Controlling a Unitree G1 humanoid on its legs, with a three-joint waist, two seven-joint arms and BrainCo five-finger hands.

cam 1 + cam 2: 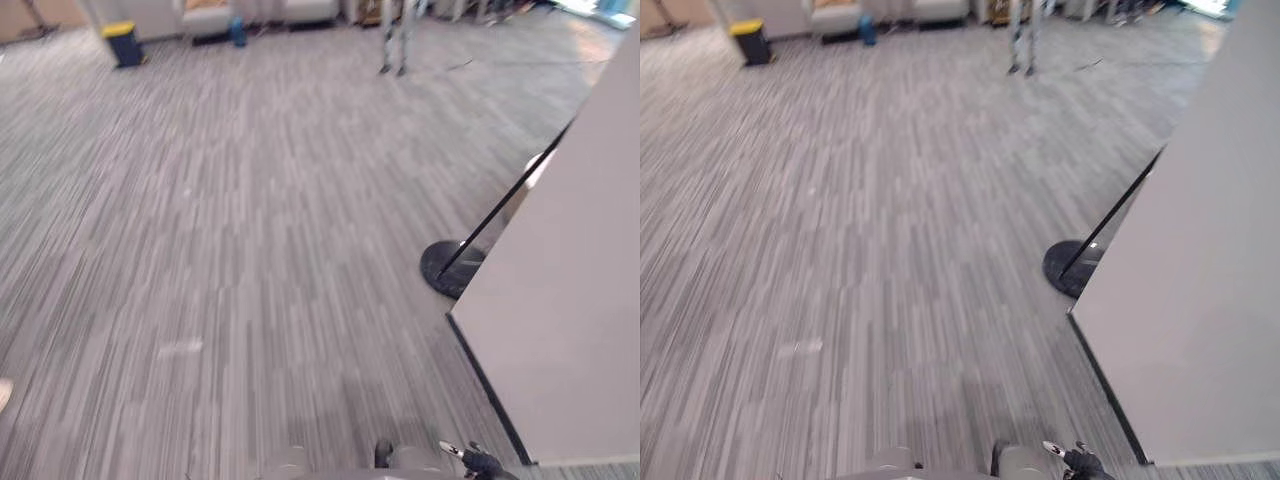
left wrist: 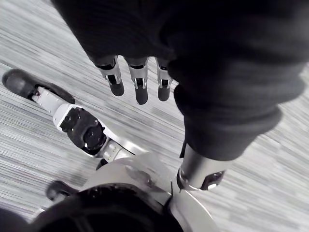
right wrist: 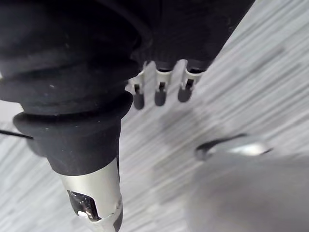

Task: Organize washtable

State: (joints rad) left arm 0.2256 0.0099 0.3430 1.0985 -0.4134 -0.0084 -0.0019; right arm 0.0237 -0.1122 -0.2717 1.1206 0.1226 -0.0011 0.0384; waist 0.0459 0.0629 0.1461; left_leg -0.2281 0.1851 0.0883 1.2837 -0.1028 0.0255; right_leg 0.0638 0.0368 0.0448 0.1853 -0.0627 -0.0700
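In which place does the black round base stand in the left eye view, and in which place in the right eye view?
Left eye view: base right of the middle, beside the edge of the white panel.
Right eye view: base right of the middle, a little nearer the centre.
Shared landmark: the yellow-lidded bin, far upper left in both.

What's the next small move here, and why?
Probably turn to look for the work area: the left hand and right hand hang open, holding nothing, above striped grey carpet, with a white panel close on the right.
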